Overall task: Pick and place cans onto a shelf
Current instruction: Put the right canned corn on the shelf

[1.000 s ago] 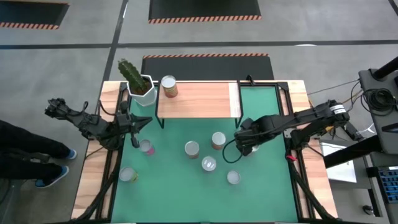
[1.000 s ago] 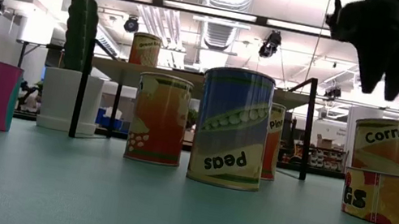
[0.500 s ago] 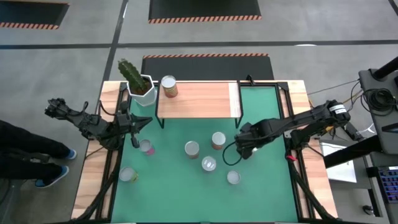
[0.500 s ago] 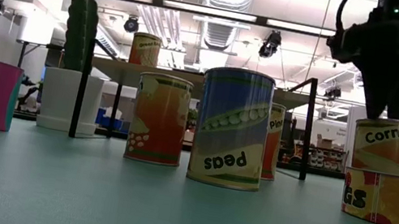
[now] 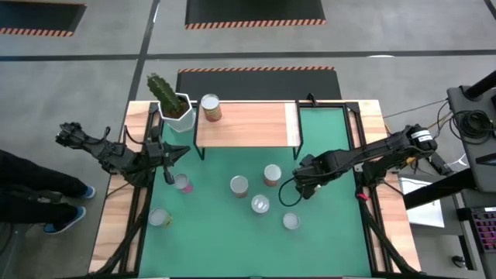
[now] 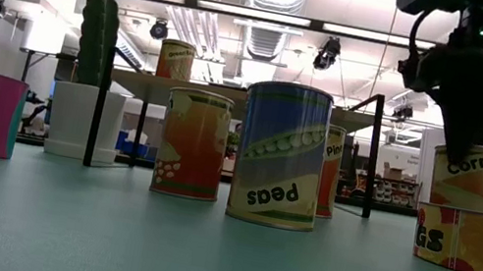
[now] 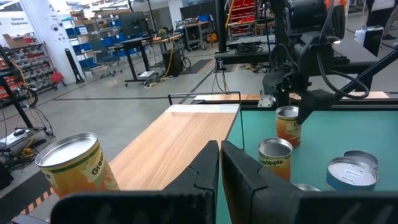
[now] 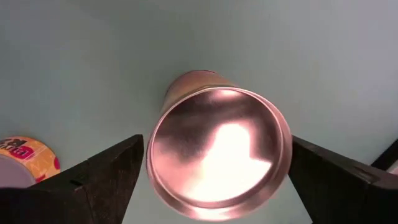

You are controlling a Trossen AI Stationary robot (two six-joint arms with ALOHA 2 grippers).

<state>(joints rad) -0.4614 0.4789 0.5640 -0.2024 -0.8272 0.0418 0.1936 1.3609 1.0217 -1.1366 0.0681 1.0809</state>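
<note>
**Ana:** The right hand (image 5: 304, 187) is wide open and holds nothing. It has just come down. Now its two dark fingers (image 8: 106, 174) sit one on each side of the shiny top of the round orange tin can marked Corn (image 6: 468, 178).

**Ben:** Where is that can?

**Ana:** It stands on the green counter (image 5: 325, 240), in front of the right end of the low light-wood shelf with black legs (image 5: 248, 124). It is not on the shelf yet.

**Ben:** So what now?

**Ana:** I think the hand is ready to squeeze and lift. One round brown tin can (image 5: 210, 107) is already up on the shelf.

**Ben:** And the left hand (image 5: 172, 155)?

**Ana:** It is shut and empty, and it waits by the shelf's left end.
</note>
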